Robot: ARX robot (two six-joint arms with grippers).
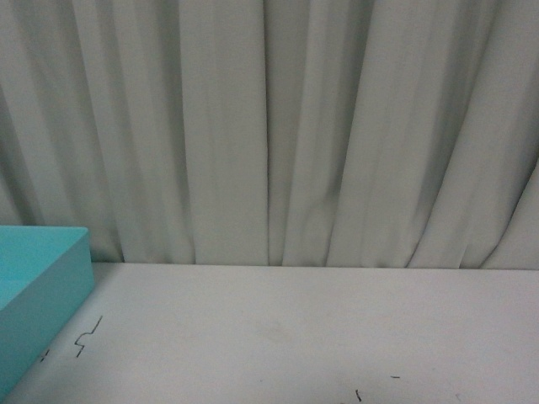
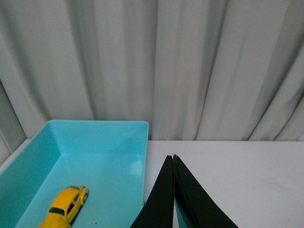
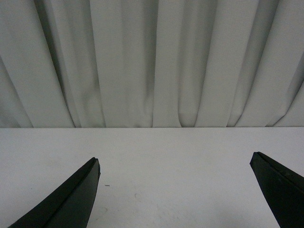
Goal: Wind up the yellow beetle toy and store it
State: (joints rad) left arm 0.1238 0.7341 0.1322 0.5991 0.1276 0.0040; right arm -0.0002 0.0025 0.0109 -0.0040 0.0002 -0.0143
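**Left wrist view.** The yellow beetle toy (image 2: 64,208) lay inside the turquoise bin (image 2: 99,130), apparently on its wheels, on the bin's floor and apart from both grippers. The left gripper (image 2: 174,159) hung just beside the bin's wall, above the table (image 2: 247,175), its jaws pressed together with nothing between them.

**Right wrist view.** The right gripper (image 3: 175,157) was spread wide above the table and held nothing.

**Front view.** Only a corner of the bin, the table and the grey curtain (image 1: 269,126) showed; neither arm appeared.

**Judgement.** With the toy in the bin, storage looked complete, though whether its spring was wound could not be told. A clean finish called for lifting the left arm away from the rim without nudging the bin, since a wheeled toy would roll readily.
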